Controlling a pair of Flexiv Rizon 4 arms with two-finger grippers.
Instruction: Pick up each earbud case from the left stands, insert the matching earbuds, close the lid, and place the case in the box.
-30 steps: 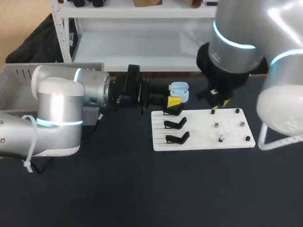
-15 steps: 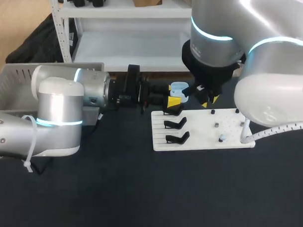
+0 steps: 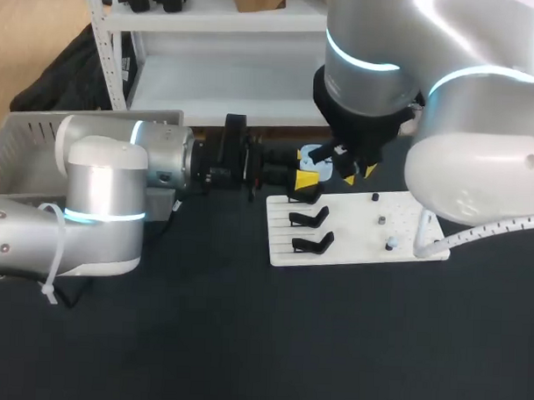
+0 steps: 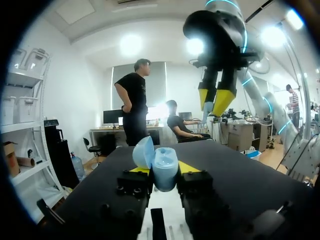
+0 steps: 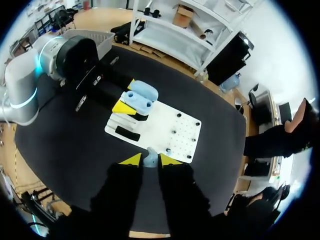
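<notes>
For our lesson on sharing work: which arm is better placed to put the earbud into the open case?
Right. The right gripper is shut on the earbud and hangs close above the open earbud case, which the left gripper clamps.

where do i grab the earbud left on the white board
Probably by the exposed top of the small pale blue earbud, coming straight down: it stands up from the flat white pegboard with bare board around it.

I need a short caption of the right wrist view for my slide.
Right gripper holds a light blue earbud; beyond it, left gripper holds the open earbud case.
</notes>
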